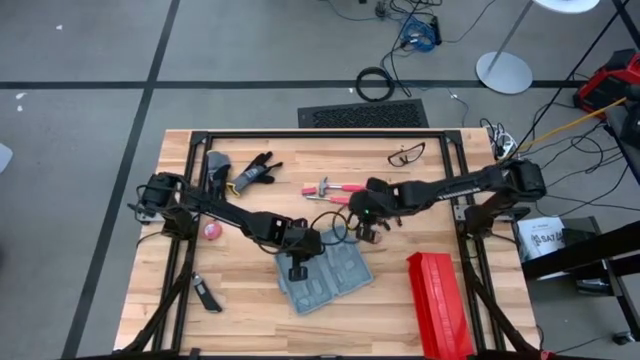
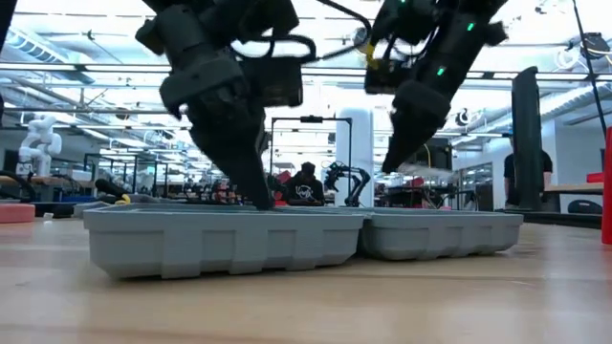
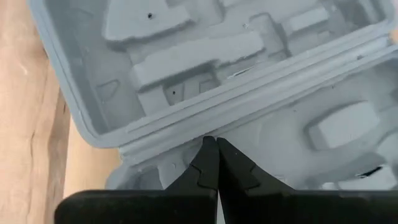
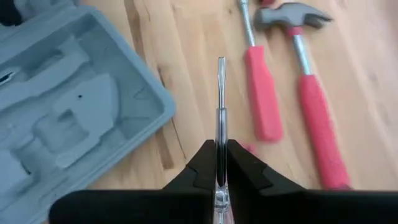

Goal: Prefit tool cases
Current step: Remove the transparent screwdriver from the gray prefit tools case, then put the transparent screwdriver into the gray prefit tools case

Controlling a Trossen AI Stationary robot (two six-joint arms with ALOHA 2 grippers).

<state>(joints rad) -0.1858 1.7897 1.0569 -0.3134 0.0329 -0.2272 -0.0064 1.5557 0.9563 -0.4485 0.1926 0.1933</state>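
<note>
Steel screwdriver clamped in right gripper, left gripper closed.

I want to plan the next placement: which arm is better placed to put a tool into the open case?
The right claw: it already grips a screwdriver beside the tool case. The left claw is shut, empty, on the case.
</note>
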